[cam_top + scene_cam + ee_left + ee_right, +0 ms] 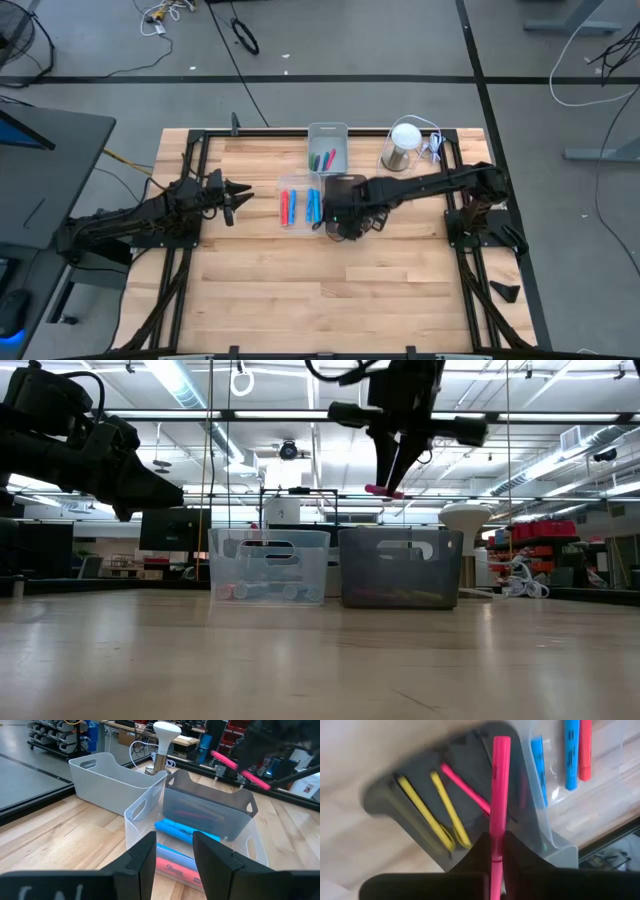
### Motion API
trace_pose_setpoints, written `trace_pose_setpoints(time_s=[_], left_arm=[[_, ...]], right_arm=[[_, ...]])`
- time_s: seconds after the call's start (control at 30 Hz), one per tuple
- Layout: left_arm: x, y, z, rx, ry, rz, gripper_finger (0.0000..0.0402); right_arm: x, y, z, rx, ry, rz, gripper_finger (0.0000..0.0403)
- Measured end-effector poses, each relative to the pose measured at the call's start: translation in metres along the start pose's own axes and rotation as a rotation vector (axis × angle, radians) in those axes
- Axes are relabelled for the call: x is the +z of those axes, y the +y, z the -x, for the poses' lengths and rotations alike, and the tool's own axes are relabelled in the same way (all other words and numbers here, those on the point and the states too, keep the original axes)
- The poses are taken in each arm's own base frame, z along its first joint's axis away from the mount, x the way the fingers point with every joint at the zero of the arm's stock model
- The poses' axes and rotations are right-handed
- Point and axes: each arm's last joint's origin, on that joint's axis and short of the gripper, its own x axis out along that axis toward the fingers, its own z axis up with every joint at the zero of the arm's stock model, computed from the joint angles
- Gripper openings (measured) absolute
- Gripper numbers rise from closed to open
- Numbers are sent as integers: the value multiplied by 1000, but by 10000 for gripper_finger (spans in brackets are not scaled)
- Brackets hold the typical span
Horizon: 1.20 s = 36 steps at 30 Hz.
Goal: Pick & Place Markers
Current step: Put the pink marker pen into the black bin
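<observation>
My right gripper (495, 851) is shut on a pink marker (499, 790) above the dark bin (345, 190); in the low view the marker (383, 490) hangs well above the bin's rim. In the dark bin (395, 790) lie two yellow markers (440, 812) and a pink one (467, 790). The clear bin (300, 200) beside it holds red and blue markers (312, 205). A third, pale bin (327, 148) behind them holds green and red markers. My left gripper (172, 855) waits open near the table's left edge, pointing at the bins. My right gripper pinches the pink marker between its two fingers at a place along its barrel (496, 837). The fingers come from above, slanting steeply down, and the marker lies crosswise to them, roughly level, at the fingertips. The marker is lifted clear, over the dark bin.
A white-topped lamp (404, 140) with a cable stands at the back right, beside the pale bin. Bare wooden tabletop (330, 290) stretches in front of the bins. A black frame (470, 225) runs along the table's sides.
</observation>
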Motion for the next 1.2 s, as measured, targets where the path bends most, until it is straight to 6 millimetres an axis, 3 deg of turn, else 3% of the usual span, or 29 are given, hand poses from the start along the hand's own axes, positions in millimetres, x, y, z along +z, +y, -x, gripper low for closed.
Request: trace_pose_setpoints(time_s=[0.2, 0.43, 0.93, 1.2], left_arm=[[0, 0, 0, 0, 0, 0, 135], [0, 0, 0, -1, -3, 0, 135], [0, 0, 0, 0, 0, 0, 135], [0, 0, 0, 0, -1, 0, 135]], right_arm=[[-29, -20, -15, -17, 16, 76, 13], [-44, -33, -41, 2, 13, 164, 13], [-35, -29, -95, 188, -33, 214, 13], [-33, -25, -99, 247, -98, 167, 26]])
